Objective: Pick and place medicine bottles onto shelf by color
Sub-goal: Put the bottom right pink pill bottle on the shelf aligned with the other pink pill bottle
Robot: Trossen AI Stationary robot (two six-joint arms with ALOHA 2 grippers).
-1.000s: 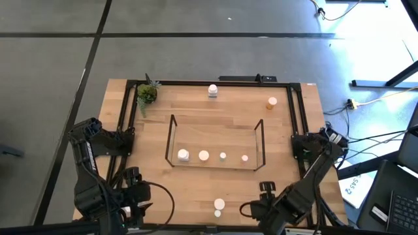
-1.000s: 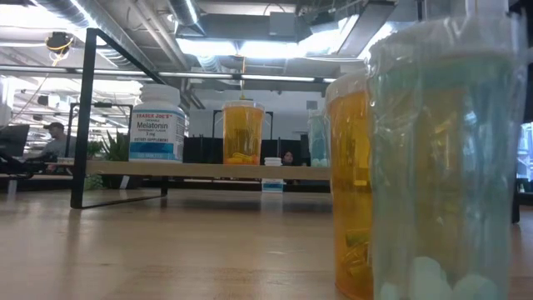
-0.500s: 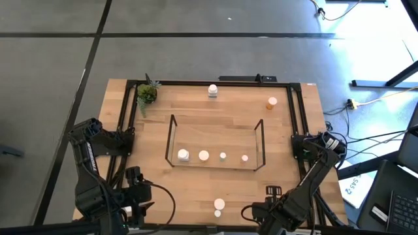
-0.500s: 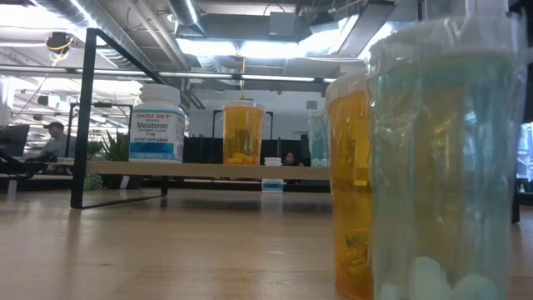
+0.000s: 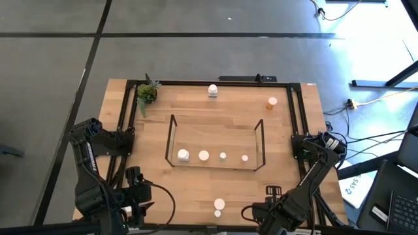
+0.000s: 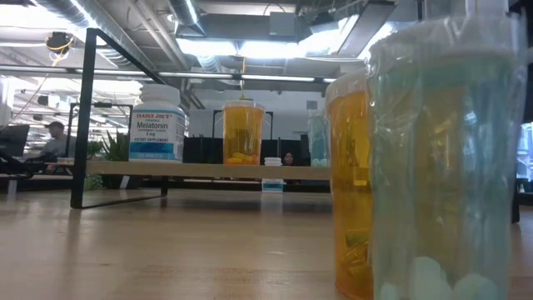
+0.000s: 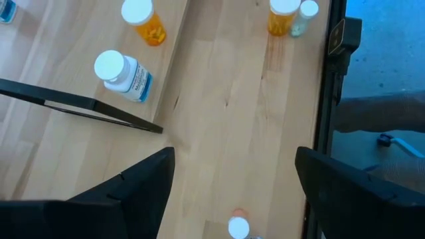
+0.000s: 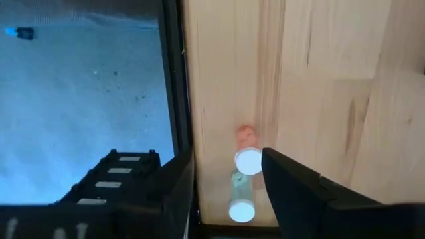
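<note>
the shelf (image 5: 215, 140) stands in the middle of the desk (image 5: 196, 189), a black wire rack over light wood. four bottles stand in a row along its near side: a white bottle (image 5: 183, 155) at the left end, an orange bottle (image 5: 204, 155) just beside it, a tiny bottle (image 5: 223, 156) next, and a pink-tinted one (image 5: 245, 157) near the right end frame. in the low view the white bottle (image 6: 156, 122) carries a blue and white label and the orange bottle (image 6: 242, 132) stands beside it on the wood board.

off the shelf, a white-capped bottle (image 5: 213, 91) stands at the middle of the far edge and an orange one (image 5: 272, 102) near the far right corner. two more stand touching at the middle of the near edge: an orange one (image 5: 219, 205) and a small teal one (image 5: 217, 213), which fill the right of the low view. a potted plant (image 5: 146, 94) sits in the far left corner.

the left gripper (image 5: 134, 176) waits above the near left corner, its fingers (image 7: 126, 196) spread wide with nothing between them. the right gripper (image 5: 271, 191) hangs over the near edge to the right of the middle; its fingers (image 8: 299, 189) stand apart and hold nothing, with two other small bottles showing in the gap beyond them.
</note>
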